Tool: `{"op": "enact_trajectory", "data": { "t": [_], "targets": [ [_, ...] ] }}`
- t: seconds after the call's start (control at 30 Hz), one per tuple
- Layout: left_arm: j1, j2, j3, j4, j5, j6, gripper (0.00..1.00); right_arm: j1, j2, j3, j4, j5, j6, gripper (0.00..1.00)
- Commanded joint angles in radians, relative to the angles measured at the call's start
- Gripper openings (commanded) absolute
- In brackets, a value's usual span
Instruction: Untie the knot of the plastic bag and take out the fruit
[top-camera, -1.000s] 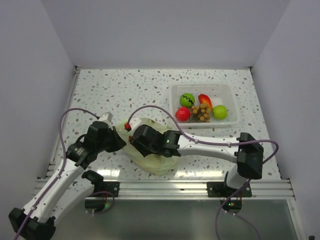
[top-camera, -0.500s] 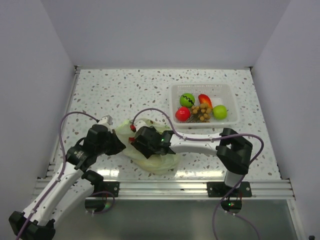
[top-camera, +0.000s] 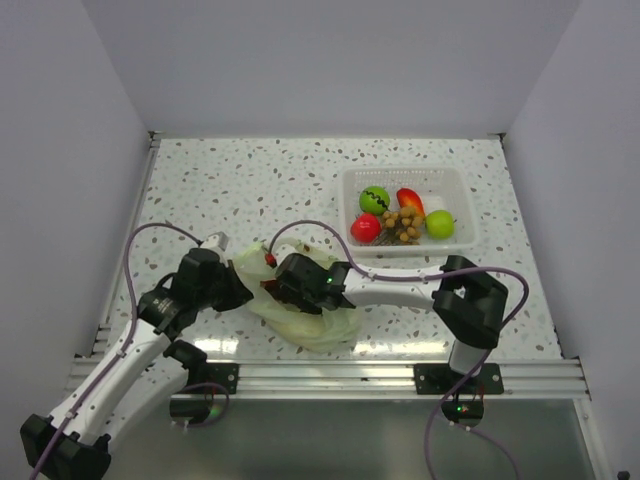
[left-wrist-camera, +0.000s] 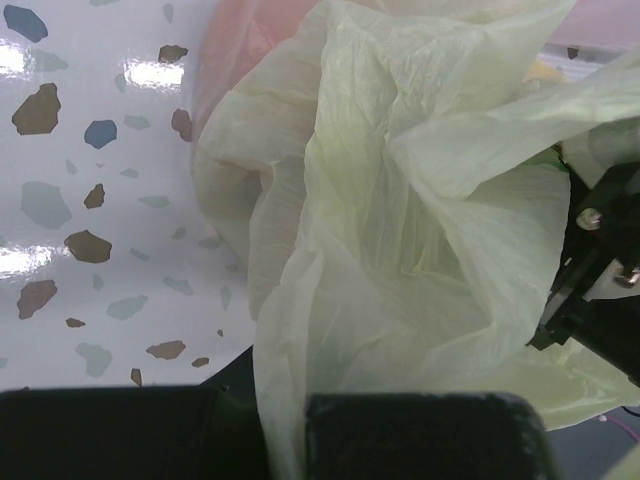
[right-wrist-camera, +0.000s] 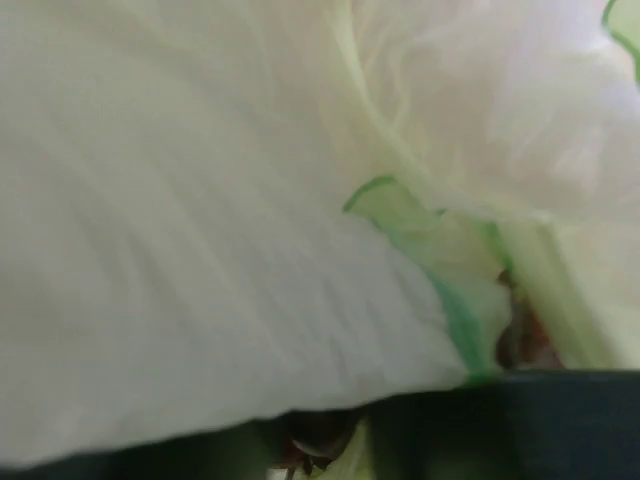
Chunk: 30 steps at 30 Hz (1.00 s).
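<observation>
The pale green plastic bag (top-camera: 318, 318) lies crumpled near the table's front, between my two grippers. My left gripper (top-camera: 238, 288) is shut on the bag's left edge, and a fold of plastic (left-wrist-camera: 275, 400) runs down between its dark fingers. My right gripper (top-camera: 282, 290) is pushed into the bag from the right. Plastic (right-wrist-camera: 220, 250) fills its wrist view, and two dark fingers show at the bottom. The knot is hidden. A small dark reddish shape (right-wrist-camera: 522, 338) shows through the folds. A round red fruit (top-camera: 366, 228) and a grape bunch (top-camera: 405, 225) lie in the basket.
A white basket (top-camera: 462, 205) stands at the back right; it also holds a green ball with a zigzag stripe (top-camera: 374, 199), a lime green apple (top-camera: 440, 224) and a red-orange piece (top-camera: 410, 200). Purple cables loop over both arms. A metal rail runs along the table's front edge.
My right arm has folded, its elbow swinging left and up, while its gripper has moved down into the bag. My left gripper has barely moved, still holding the plastic.
</observation>
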Motion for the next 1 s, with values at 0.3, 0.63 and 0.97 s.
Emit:
{"op": "enact_trajectory", "data": {
  "t": [0.3, 0.63, 0.97],
  "targets": [
    [-0.004, 0.099, 0.123, 0.047, -0.070, 0.013, 0.00, -0.001, -0.214, 0.094, 0.053, -0.186, -0.137, 0.00],
    [-0.002, 0.180, 0.197, 0.023, -0.216, 0.052, 0.00, -0.008, -0.393, 0.017, 0.245, -0.186, -0.125, 0.00],
    [0.002, 0.145, 0.153, -0.035, -0.290, 0.037, 0.00, -0.046, -0.539, -0.022, 0.432, 0.033, -0.063, 0.00]
  ]
}}
